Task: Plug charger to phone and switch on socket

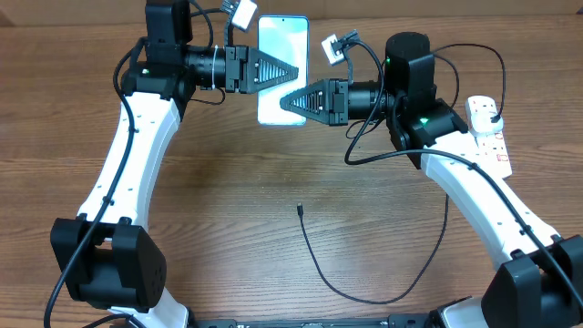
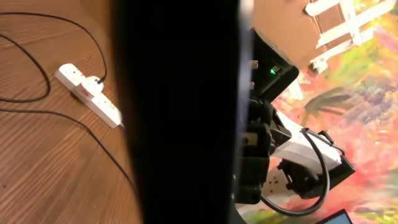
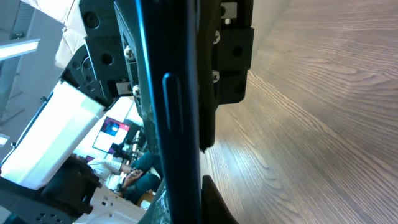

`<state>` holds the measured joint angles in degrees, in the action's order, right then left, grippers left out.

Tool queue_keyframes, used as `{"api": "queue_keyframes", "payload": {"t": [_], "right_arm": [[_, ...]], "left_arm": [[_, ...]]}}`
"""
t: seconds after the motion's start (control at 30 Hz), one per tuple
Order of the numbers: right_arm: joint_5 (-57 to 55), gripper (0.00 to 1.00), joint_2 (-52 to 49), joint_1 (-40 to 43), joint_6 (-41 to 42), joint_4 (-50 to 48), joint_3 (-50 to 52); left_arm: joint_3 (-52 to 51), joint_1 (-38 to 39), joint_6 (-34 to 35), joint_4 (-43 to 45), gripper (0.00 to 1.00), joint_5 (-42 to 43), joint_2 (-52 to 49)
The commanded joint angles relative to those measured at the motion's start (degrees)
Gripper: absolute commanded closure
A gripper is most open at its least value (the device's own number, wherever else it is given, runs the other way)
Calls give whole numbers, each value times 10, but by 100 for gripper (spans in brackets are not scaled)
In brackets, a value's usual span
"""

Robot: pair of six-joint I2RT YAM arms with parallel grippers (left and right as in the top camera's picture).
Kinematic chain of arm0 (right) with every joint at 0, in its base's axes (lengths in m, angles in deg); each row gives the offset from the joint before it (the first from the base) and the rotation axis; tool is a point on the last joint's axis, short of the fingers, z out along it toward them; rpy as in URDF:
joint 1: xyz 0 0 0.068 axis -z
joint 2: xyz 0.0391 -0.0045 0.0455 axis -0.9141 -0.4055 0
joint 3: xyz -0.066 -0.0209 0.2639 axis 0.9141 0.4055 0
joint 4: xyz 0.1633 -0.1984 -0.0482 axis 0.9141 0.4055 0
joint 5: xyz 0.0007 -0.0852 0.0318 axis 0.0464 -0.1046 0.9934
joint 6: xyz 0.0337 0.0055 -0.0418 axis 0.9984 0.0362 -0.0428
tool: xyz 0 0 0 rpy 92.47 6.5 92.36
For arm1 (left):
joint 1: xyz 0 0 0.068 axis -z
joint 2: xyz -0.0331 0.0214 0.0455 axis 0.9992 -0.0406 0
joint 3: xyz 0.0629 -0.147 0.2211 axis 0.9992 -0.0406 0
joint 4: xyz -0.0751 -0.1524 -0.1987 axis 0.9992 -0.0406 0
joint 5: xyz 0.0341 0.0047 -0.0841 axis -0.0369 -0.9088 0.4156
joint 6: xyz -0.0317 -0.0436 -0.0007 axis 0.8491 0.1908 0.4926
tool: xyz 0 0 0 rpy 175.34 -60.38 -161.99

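The phone (image 1: 281, 38), with a light blue screen, is held above the far middle of the table between both grippers. My left gripper (image 1: 293, 69) is shut on its middle and my right gripper (image 1: 288, 98) on its near half. In the left wrist view the phone (image 2: 180, 112) is a dark slab that blocks the jaws. In the right wrist view its dark edge (image 3: 177, 124) with a side button runs between my fingers. The charger's connector tip (image 1: 300, 210) lies free on the table. Its black cable (image 1: 364, 297) loops round to a white plug (image 1: 493, 113) in the white socket (image 1: 489, 137) at the right.
The socket (image 2: 88, 93) with the plug and cable also shows in the left wrist view. The arms' own black cables hang by both wrists. Bare wooden table (image 1: 237, 210) lies between the arms, around the connector tip.
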<state>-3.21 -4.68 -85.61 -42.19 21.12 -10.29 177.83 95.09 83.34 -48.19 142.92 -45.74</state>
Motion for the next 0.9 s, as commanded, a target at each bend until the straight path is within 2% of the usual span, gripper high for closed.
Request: {"api": "queue_keyframes", "payload": {"t": [0.0,0.07,0.13,0.17,0.2,0.23,0.3,0.33,0.47,0.53,0.67,0.77,0.87], "right_arm": [[-43,96,-18,-2,36,24,13],[-43,96,-18,-2,36,24,13],[-43,88,-18,-2,34,24,13],[-43,67,-18,-2,23,24,13],[-43,53,-18,-2,7,27,13],[-46,47,-18,-2,-1,33,13],[-66,23,-18,-2,-12,65,13],[-86,16,-18,-2,-18,92,13],[-137,8,-18,-2,-99,206,13],[-233,7,-18,-3,-156,333,13],[-375,7,-18,-4,-182,502,13],[-431,7,-18,-14,-182,588,13],[-459,7,-18,-43,-181,618,17]], "left_arm": [[11,7,-22,16,96,-50,26],[11,7,-22,13,96,-86,26],[11,7,-22,-18,96,-158,26],[11,7,-23,-42,96,-195,26],[11,7,-23,-67,96,-235,26],[11,7,-23,-101,96,-281,26],[11,7,-24,-169,96,-347,26],[10,7,-24,-200,96,-369,26],[10,7,-25,-291,96,-430,26],[9,7,-48,-337,96,-451,26],[3,10,-98,-399,96,-459,26],[-29,12,-96,-396,96,-476,26],[-90,12,-86,-370,96,-478,26]]}}
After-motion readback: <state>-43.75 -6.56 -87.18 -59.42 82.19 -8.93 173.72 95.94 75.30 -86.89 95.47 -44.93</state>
